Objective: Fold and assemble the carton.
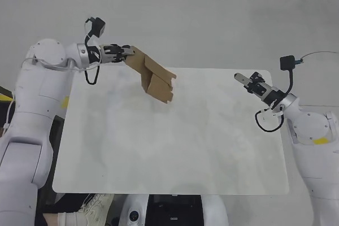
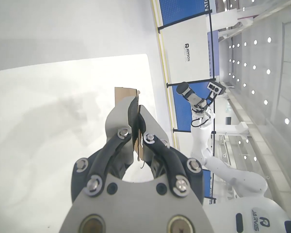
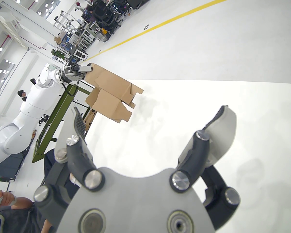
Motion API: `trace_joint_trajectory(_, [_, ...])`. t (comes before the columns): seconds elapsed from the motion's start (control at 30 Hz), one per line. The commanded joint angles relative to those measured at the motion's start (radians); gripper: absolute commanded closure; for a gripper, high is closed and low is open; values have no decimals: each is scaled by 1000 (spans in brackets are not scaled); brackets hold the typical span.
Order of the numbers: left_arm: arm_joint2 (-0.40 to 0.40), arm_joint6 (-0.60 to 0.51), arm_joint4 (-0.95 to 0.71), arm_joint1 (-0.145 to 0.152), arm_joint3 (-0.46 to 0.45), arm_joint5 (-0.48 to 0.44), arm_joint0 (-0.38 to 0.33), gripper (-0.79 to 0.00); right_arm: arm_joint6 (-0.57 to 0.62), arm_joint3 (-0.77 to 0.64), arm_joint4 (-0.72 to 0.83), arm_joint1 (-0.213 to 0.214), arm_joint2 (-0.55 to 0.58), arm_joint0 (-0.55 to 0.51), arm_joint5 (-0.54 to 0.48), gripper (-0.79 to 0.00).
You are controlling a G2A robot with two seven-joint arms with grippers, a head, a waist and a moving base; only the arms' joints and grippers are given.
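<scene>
Left tool (image 1: 130, 53) clenched on the carton (image 1: 156, 79) — held above the table (image 1: 158, 152); right tool (image 1: 238, 77) released.

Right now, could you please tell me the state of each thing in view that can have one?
carton: partly folded, not assembled, flaps loose, held by one edge over the far side of the table.
left gripper: fingers shut on the carton.
right gripper: fingers open, holding nothing, above the table.
</scene>
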Motion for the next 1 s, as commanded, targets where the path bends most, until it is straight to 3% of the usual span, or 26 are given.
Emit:
trace_joint_trajectory(0.0, [9,-2,-6,-4,-34,4,10,0,0,0,0,0,0,0,0,-785])
trace_joint_trajectory(0.5, [-56,-146,-133,26,-351,86,141,0,0,0,0,0,0,0,0,-785])
trace_joint_trajectory(0.97, [-57,-149,-137,27,-357,89,144,0,0,0,0,0,0,0,0,-785])
